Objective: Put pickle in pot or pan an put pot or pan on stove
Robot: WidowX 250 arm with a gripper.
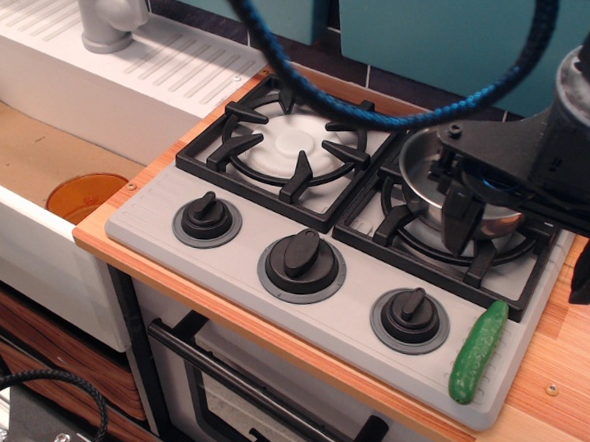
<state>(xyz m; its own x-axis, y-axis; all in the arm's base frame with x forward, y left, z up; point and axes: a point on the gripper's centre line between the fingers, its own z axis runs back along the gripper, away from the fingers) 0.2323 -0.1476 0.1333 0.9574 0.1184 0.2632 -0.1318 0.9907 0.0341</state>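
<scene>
Your gripper hangs over the right burner, black fingers down at the steel pan; they stand apart and don't pinch its rim. The pan sits on the right grate of the grey stove. The pickle lies on the stove's front right corner, beside the right knob. Around it you see wooden counter, a white sink with an orange disc, and teal wall. A blue cable crosses the top.

Black tool points down from the right, fingers wide apart.
</scene>
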